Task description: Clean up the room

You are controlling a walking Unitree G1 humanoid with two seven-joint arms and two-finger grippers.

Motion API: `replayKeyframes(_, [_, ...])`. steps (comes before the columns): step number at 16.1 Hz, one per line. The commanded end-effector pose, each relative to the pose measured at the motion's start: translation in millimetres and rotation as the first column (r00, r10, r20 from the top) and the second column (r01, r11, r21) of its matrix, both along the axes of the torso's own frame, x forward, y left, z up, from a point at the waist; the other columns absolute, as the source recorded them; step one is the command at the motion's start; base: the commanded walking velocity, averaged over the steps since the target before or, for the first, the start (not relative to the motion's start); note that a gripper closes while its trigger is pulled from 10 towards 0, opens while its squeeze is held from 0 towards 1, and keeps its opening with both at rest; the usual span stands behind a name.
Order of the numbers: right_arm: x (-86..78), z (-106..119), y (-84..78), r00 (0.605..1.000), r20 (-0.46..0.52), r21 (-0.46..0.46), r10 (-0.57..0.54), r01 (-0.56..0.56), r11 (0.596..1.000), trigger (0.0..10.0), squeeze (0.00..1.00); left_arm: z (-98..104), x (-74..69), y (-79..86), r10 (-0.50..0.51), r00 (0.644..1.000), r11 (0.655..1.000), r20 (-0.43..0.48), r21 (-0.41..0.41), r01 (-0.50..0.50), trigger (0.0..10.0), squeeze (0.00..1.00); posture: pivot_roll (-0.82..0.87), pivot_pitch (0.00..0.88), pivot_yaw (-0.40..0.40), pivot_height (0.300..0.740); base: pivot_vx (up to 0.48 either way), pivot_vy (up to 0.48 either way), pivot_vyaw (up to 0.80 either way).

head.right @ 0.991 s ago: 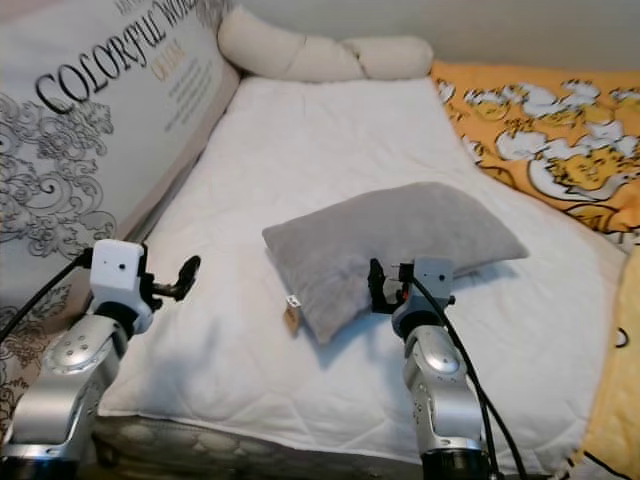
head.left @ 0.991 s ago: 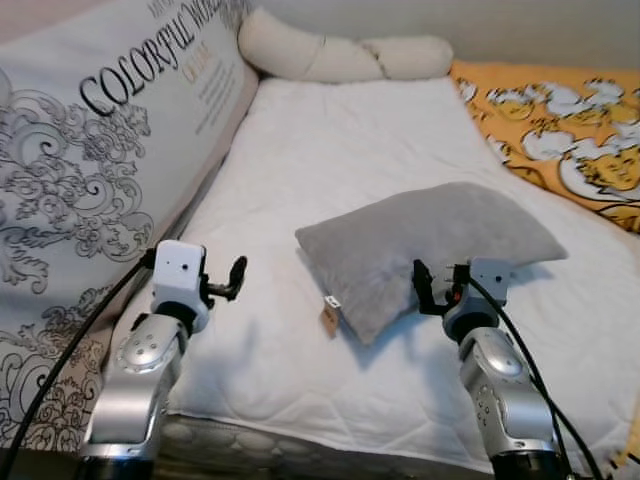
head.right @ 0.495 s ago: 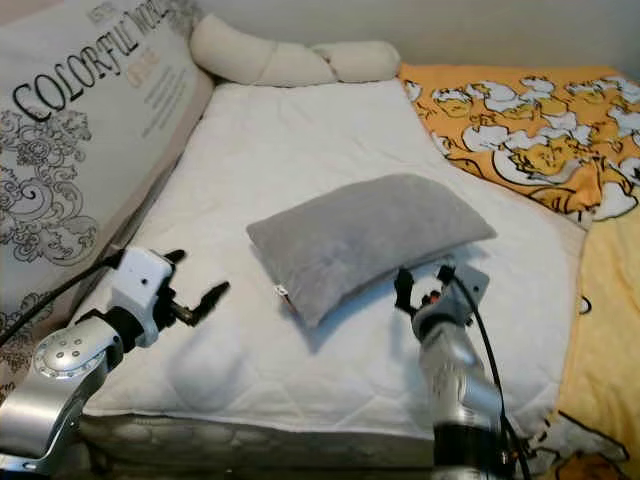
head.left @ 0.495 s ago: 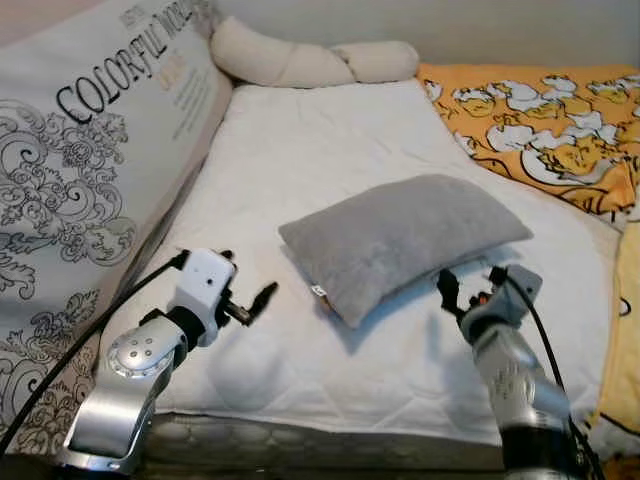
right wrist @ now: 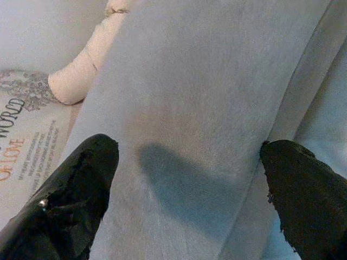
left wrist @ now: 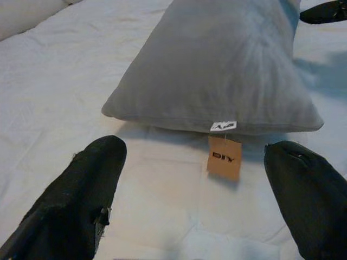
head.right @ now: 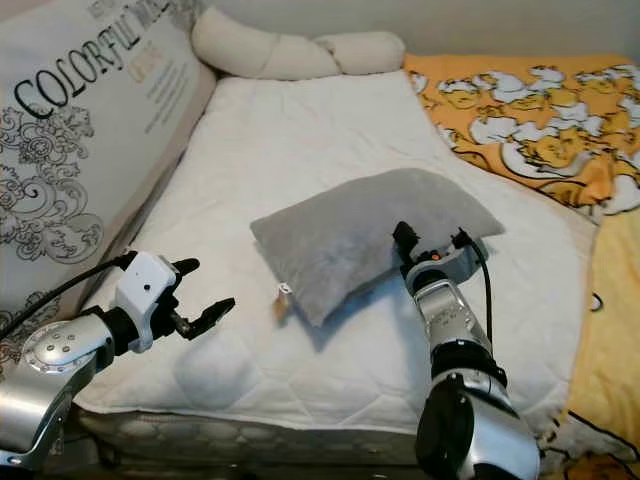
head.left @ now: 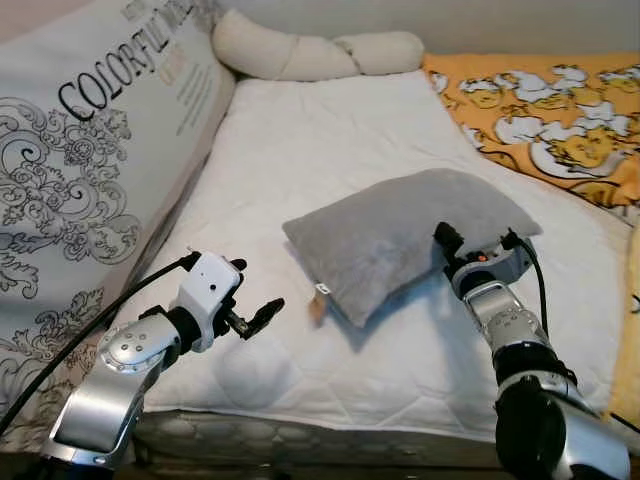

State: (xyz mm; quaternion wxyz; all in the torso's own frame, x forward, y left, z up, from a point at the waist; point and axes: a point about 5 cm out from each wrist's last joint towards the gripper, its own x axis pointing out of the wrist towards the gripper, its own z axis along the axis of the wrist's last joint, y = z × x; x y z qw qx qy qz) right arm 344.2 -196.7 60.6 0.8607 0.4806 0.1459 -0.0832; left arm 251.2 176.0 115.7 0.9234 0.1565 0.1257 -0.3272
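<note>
A grey pillow lies across the middle of the white mattress, with a brown paper tag hanging at its near left corner. My left gripper hovers open just left of that corner; the left wrist view looks between its fingertips at the tag and the pillow. At the pillow's near right edge is my right gripper, open. In the right wrist view the pillow lies close in front of the open fingers, and I cannot tell whether they touch it.
A large printed cushion leans along the left side of the bed. A cream knotted bolster lies at the head. An orange duck-print blanket covers the right side. The mattress's front edge is right below my arms.
The view has shifted. My right gripper has gone forward from beside the pillow's near edge up against it. The left gripper has moved right toward the tag corner.
</note>
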Motion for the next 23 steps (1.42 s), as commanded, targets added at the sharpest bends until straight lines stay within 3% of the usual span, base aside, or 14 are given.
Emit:
replayKeyframes(1, [5.4,3,0.2,1.000,-0.004,0.037,-0.015,0.015,0.999,10.0,0.00,4,-1.3,0.0,-0.011,1.000,1.000,0.006,0.002,0.011,10.0,0.00,0.02,0.000,0.063,0.740,0.000,0.000,0.00])
replayKeyframes(3, [0.6,-10,5.2,0.988,-0.156,0.006,0.013,-0.012,1.000,10.0,0.00,3,-3.3,0.1,-0.016,1.000,1.000,-0.004,0.004,0.016,10.0,0.00,0.02,0.000,0.063,0.740,0.000,0.000,0.00])
replayKeyframes(5, [-2.8,-16,9.0,0.978,-0.207,-0.008,0.038,-0.041,0.999,9.7,0.00,2,-3.7,-0.6,-0.022,1.000,1.000,-0.007,0.007,0.022,10.0,0.00,0.03,0.000,0.058,0.740,0.000,0.000,0.00])
replayKeyframes(6, [-4.0,-18,9.9,0.975,-0.218,-0.010,0.043,-0.046,0.999,5.1,0.00,2,-3.5,-1.0,-0.024,1.000,1.000,-0.008,0.007,0.024,10.0,0.00,0.03,0.000,0.057,0.740,0.000,0.000,0.00])
replayKeyframes(7, [-5.5,-21,11.2,0.970,-0.238,0.009,0.041,-0.040,0.999,3.7,0.00,2,-3.7,-1.7,-0.026,1.000,1.000,-0.009,0.008,0.026,10.0,0.00,0.03,0.000,0.055,0.740,0.000,0.000,0.00])
replayKeyframes(9, [-4.7,-20,12.0,0.973,-0.228,0.036,0.032,-0.024,0.999,0.0,0.00,2,-4.1,-2.2,-0.027,1.000,1.000,-0.010,0.011,0.027,10.0,0.00,0.03,0.000,0.055,0.740,0.000,0.000,0.00])
replayKeyframes(13, [-1.0,-16,12.7,0.981,-0.192,0.037,0.009,-0.002,0.999,0.0,0.00,2,-1.0,-2.9,-0.028,1.000,0.999,-0.001,0.018,0.028,10.0,0.00,0.03,0.000,0.050,0.740,0.000,0.000,0.00])
replayKeyframes(15, [-1.8,-18,18.2,0.979,-0.196,0.008,0.050,-0.050,0.999,0.0,0.00,2,-0.7,-3.1,-0.028,1.000,0.999,0.001,0.019,0.028,10.0,0.00,0.03,0.000,0.047,0.740,0.000,0.000,0.00])
replayKeyframes(19, [-0.2,-16,18.3,0.981,-0.195,0.050,0.008,0.002,0.999,0.0,0.00,2,-1.0,-2.2,-0.035,0.999,0.999,-0.014,0.024,0.035,10.0,0.00,0.03,0.000,0.048,0.740,0.000,0.000,0.00])
replayKeyframes(21, [1.6,-14,17.9,0.981,-0.193,0.017,0.015,-0.012,1.000,0.0,0.00,1,-0.9,-1.0,-0.038,0.999,0.999,-0.023,0.028,0.039,10.0,0.00,0.03,0.000,0.049,0.740,0.000,0.000,0.00])
replayKeyframes(23, [2.6,-12,19.6,0.980,-0.195,0.056,0.030,-0.020,0.998,0.0,0.00,1,-0.5,0.7,-0.042,0.999,0.998,-0.028,0.035,0.043,10.0,0.00,0.03,0.000,0.049,0.740,0.000,0.000,0.00])
